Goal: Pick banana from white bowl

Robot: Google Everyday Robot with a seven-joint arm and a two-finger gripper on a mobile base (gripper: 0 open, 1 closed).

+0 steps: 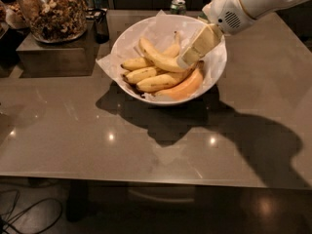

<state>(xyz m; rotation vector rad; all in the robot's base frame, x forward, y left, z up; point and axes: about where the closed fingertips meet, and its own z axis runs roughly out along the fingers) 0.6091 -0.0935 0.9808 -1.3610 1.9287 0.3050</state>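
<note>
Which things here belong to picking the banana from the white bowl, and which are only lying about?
For the job: banana, white bowl, gripper over the bowl, by the banana's right end.
Lying about: shorter bananas, orange piece, granola jar, can.

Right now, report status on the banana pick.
Pincer inside white bowl, at one end of banana. Banana lying across shorter bananas. Orange piece just below pincer.
</note>
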